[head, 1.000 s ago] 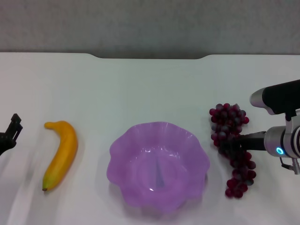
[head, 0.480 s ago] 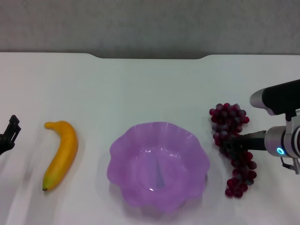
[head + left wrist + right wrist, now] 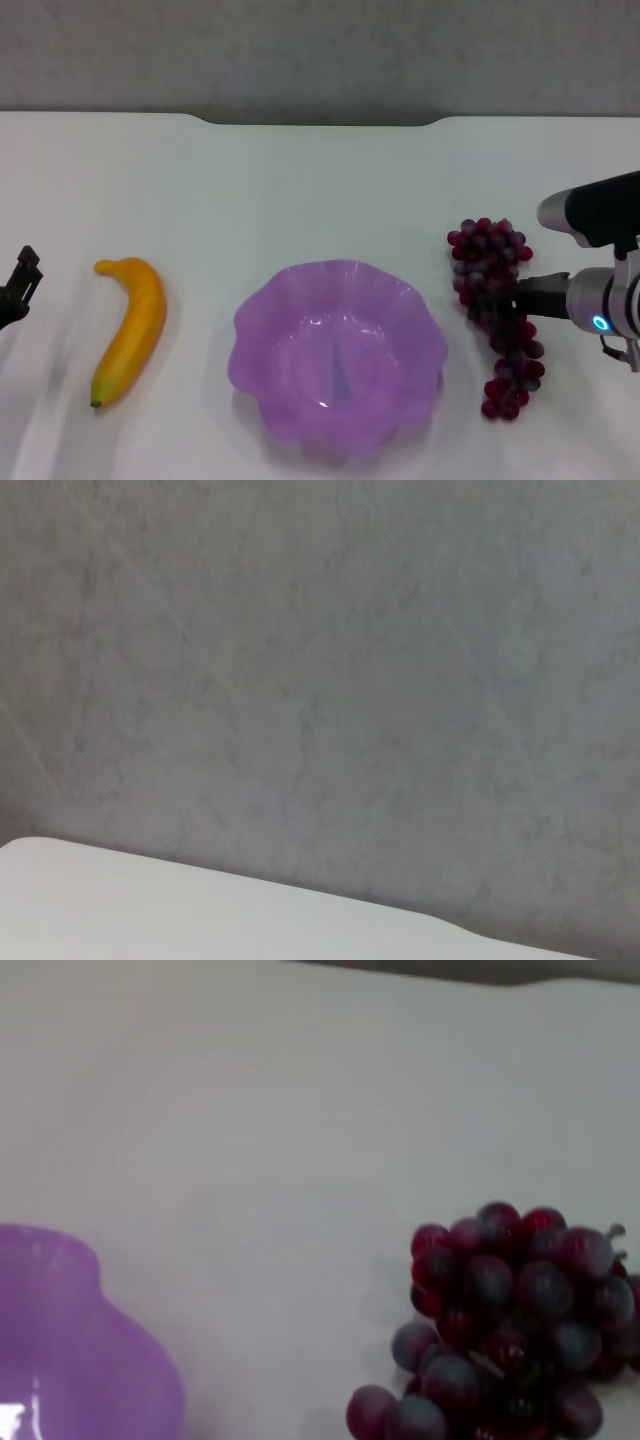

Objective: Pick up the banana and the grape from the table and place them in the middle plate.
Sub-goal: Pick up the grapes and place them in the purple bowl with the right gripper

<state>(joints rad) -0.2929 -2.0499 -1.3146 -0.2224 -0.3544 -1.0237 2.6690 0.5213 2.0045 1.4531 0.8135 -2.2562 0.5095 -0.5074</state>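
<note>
The banana (image 3: 133, 327) lies on the white table (image 3: 300, 190), left of the purple scalloped plate (image 3: 338, 350). The plate holds nothing. The grape bunch (image 3: 495, 312) lies on the table right of the plate, and it also shows in the right wrist view (image 3: 505, 1335) beside the plate's rim (image 3: 80, 1360). My right gripper (image 3: 512, 300) reaches in from the right, low over the middle of the bunch. My left gripper (image 3: 22, 280) is at the far left edge of the table, left of the banana and apart from it. The left wrist view shows a grey wall and the white table's edge.
The table's far edge has a notch (image 3: 320, 122) in front of the grey wall. Bare tabletop lies behind the plate and between the fruits and the plate.
My right gripper has closed on the grape bunch. My left gripper has hardly moved at the left edge. The banana, the grapes and the plate have not moved.
</note>
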